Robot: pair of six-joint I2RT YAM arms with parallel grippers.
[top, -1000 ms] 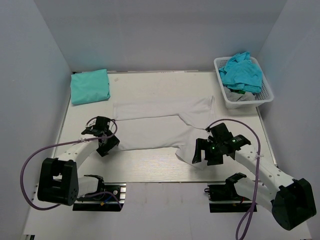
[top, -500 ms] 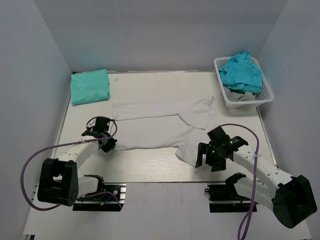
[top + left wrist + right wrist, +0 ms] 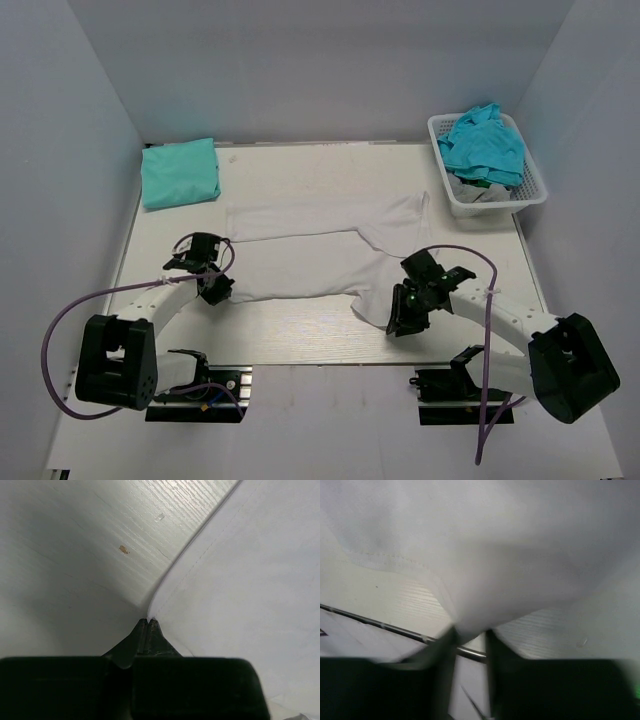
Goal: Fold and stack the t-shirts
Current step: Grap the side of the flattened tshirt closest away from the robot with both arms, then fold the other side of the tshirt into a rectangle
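Top external: pale wood-grain worktop (image 3: 330, 335), boxed in by plain light walls (image 3: 330, 70) at the left, back and right. The white t-shirt (image 3: 300, 262) lies spread flat across the middle, with one sleeve reaching toward the far right. A folded teal t-shirt (image 3: 180, 172) sits in the far-left corner, well apart from the white one. A white lattice basket (image 3: 530, 185) stands in the far-right corner, holding crumpled teal t-shirts (image 3: 483, 142) over something grey. The left gripper (image 3: 217, 288) is at the white shirt's near-left corner. The right gripper (image 3: 398, 322) is at its near-right edge, close to the front of the worktop. A purple cable (image 3: 60, 335) loops off each arm.

Left wrist: the left gripper (image 3: 148, 621) is clenched, jaws pressed tight together, and the shirt's hem corner meets the tips, so it looks nipped there. The white cloth (image 3: 250, 580) fills the right side and lies flat. Bare wood-grain worktop (image 3: 75, 555) is on the left, with a small brown speck (image 3: 123, 550).

Right wrist: blurred. The right gripper (image 3: 470, 632) is closing on a bunched fold of the white t-shirt (image 3: 495, 555), with cloth drooping into the narrow gap between the fingers (image 3: 440, 652). A stitched hem (image 3: 390, 562) shows at left. Below is the worktop (image 3: 395, 602), with a thin metal rail (image 3: 380, 625) along its near edge.
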